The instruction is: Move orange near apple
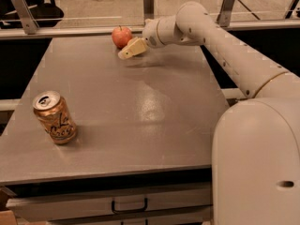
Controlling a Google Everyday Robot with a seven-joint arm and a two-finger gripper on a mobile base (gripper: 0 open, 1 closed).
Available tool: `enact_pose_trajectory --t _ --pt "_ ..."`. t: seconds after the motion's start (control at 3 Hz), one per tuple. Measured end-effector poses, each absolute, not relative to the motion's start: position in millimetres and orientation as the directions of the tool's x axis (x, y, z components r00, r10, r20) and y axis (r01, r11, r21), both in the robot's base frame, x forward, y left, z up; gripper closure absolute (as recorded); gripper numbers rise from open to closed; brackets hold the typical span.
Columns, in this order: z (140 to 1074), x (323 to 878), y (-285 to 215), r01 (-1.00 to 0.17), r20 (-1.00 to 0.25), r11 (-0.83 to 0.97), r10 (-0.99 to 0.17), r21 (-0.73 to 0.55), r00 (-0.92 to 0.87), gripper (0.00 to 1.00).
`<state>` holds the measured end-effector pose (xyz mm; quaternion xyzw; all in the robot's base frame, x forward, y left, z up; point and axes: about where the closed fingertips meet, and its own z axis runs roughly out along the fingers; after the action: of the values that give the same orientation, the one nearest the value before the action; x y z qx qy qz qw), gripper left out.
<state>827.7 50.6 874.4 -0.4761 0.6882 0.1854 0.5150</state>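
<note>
**A:** Where is the gripper (130, 49) hanging?

**B:** Low over the far end of the table (140, 107). The apple (121, 35) is sitting just beside it, on its far-edge side. I cannot tell whether the gripper is spread or pressed together.

**A:** And the orange?

**B:** It is not showing anywhere, and the gripper may be hiding it but is not carrying it. The drink can (55, 117) is standing well apart from the gripper, toward the near edge.

**A:** What are you advising?

**B:** I am judging that moving slowly matters. A nudge risks sending the apple rolling off the far edge, so any release should be happening low.
</note>
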Motion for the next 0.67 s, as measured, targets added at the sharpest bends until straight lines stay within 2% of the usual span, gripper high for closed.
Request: enact_pose_trajectory --t 0.67 --pt "899.1 798.6 13.0 -0.837 -0.916 0.494 -0.402 -0.237 0.022 0.00"
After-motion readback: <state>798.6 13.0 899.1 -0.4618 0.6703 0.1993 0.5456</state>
